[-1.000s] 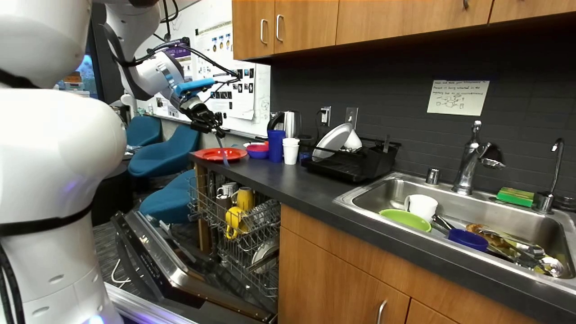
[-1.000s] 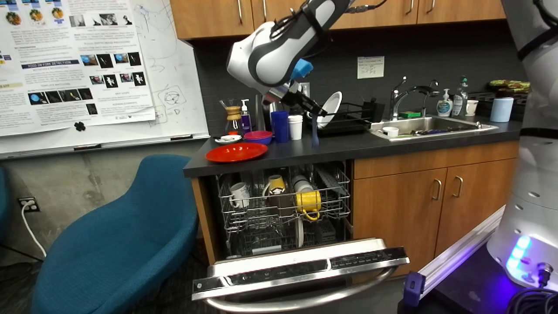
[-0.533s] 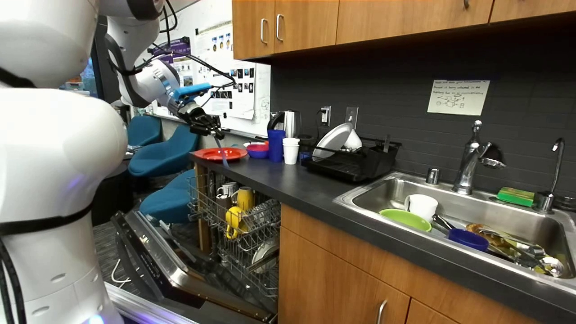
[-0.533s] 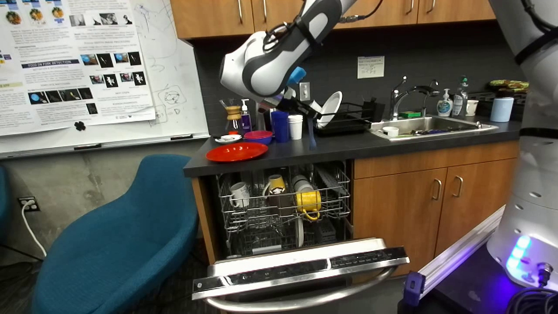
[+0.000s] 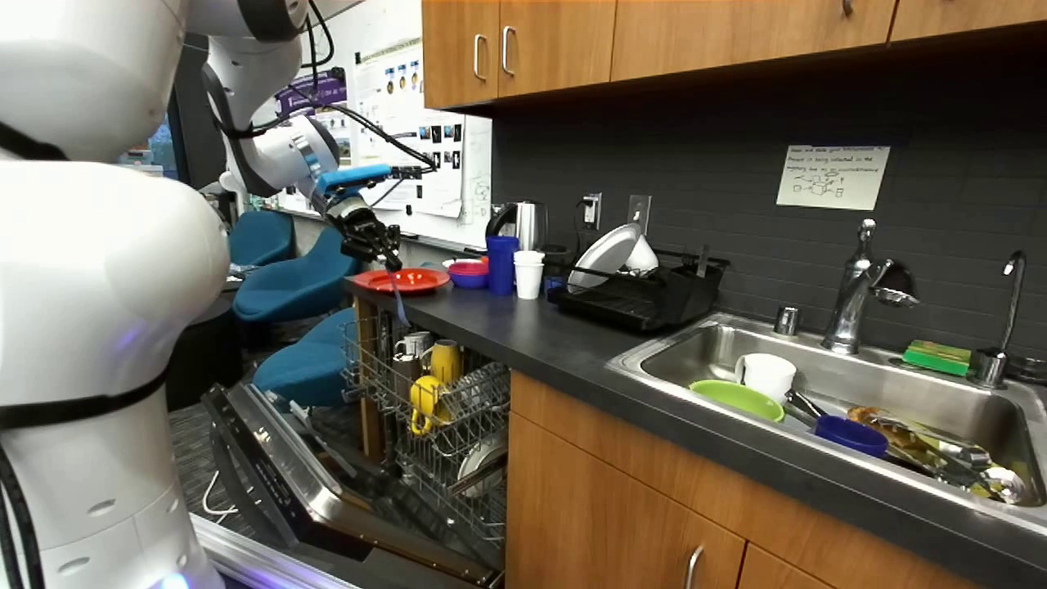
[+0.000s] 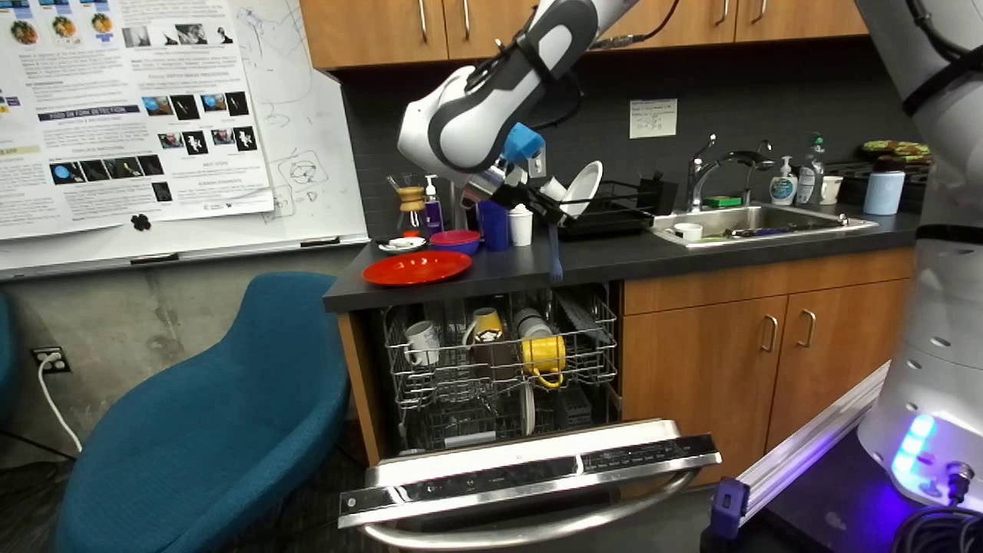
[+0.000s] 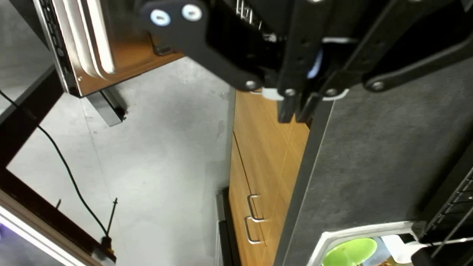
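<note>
The dishwasher (image 6: 530, 478) is open, its door (image 5: 298, 466) lowered. Its upper rack (image 6: 587, 336) contains a white mug (image 6: 421, 342), a brown mug (image 5: 406, 375), an upright yellow mug (image 5: 446, 362) and a tilted yellow mug (image 6: 543, 357) with its handle low. Below the upper rack, a white plate (image 6: 527, 408) stands on edge inside the dishwasher. The counter (image 5: 523, 327) spans the dishwasher and carries a red plate (image 6: 417, 268) directly above it. The dish rack (image 5: 687, 290), on the counter between the dishwasher and the sink (image 5: 634, 360), contains a white dinner plate (image 5: 607, 255), also on edge. The sink, farther along from the dishwasher, contains a green bowl (image 5: 738, 398), a white cup (image 5: 769, 376), a blue bowl (image 5: 851, 435) and mixed utensils (image 5: 965, 466).

The gripper (image 7: 294, 117) is clenched on a blue fork (image 6: 554, 257), grasping it at the end opposite the tines. The fork is located above the dishwasher's upper rack, by the counter's front edge; contact with that edge cannot be determined. Its long axis is near vertical, with a slight lean, and the tines point down toward the dishwasher.

The fork is blue along its visible length, with a narrow handle and a wider tined head. In the wrist view, a strip of blue shows between the fingers (image 7: 285, 111).
</note>
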Robot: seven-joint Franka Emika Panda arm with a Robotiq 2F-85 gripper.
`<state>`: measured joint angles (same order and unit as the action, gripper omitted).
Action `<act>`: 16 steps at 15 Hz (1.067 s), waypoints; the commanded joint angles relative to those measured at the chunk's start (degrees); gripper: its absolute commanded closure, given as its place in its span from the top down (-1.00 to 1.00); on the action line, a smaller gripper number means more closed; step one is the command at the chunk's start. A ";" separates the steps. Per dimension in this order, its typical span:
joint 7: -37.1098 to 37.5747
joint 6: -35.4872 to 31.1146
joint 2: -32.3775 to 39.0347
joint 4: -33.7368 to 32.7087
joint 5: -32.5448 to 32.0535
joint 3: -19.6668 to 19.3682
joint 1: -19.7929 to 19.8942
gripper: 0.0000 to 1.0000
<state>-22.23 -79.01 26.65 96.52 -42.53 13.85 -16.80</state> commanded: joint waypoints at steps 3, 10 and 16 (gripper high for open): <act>7.71 -14.49 -5.21 7.54 7.53 -0.10 3.84 -0.97; 17.22 -35.77 -12.93 25.85 -1.67 -3.99 5.37 -0.97; 23.82 -39.27 -16.21 33.19 -7.86 -5.86 5.89 -0.97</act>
<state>-1.11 -116.75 14.31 125.31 -48.04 8.45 -11.55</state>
